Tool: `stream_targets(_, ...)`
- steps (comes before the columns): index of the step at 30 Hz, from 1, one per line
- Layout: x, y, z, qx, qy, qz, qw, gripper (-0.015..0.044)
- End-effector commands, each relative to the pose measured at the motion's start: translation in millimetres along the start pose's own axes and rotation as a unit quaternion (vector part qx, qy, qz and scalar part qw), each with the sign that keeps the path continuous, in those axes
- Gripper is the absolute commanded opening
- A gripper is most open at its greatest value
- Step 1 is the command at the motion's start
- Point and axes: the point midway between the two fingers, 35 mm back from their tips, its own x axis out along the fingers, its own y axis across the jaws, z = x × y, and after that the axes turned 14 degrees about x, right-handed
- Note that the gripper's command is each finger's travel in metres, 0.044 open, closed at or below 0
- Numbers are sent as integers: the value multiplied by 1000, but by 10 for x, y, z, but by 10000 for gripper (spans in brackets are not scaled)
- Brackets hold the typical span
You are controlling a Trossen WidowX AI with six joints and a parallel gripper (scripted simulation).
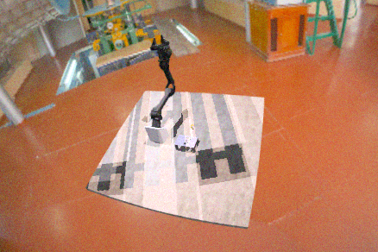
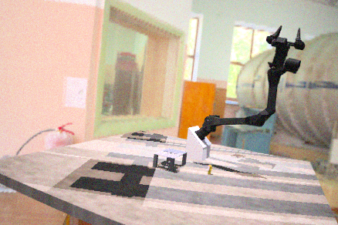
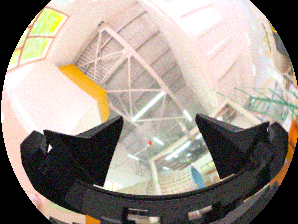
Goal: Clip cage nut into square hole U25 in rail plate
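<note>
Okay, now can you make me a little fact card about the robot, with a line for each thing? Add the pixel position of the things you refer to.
arm: black, raised high, bent in the middle
gripper point(image 1: 160, 42) point(image 2: 288, 33) point(image 3: 159, 119): open, fingers pointing up, nothing between them
rail plate point(image 1: 186, 141) point(image 2: 170, 152): on the table, standing on dark legs
small yellow thing point(image 1: 192, 127) point(image 2: 210, 169): on the table beside the plate, maybe the cage nut
white base block point(image 1: 155, 134) point(image 2: 196, 149): under the arm
U25 mark: too small to read

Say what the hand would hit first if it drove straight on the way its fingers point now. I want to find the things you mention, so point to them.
Looks free as far as the wrist view shows: the hand point(image 2: 289, 35) point(image 3: 160, 117) points up, with only the roof trusses point(image 3: 129, 90) ahead. They look far off, though depth is hard to judge.
</note>
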Motion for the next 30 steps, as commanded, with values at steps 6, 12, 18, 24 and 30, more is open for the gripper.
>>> stream_targets(6, -67, 1346, 517, 160, -93, 201, 962, 440)
stream_targets(12, -443, 2027, 1091, 246, -156, 333, 897, 440)
stream_targets(18, -1034, 2519, 1736, 304, -222, 456, 806, 440)
stream_targets(24, -1781, 2789, 2334, 330, -286, 563, 701, 440)
stream_targets(30, -2525, 2783, 2796, 353, -334, 647, 587, 440)
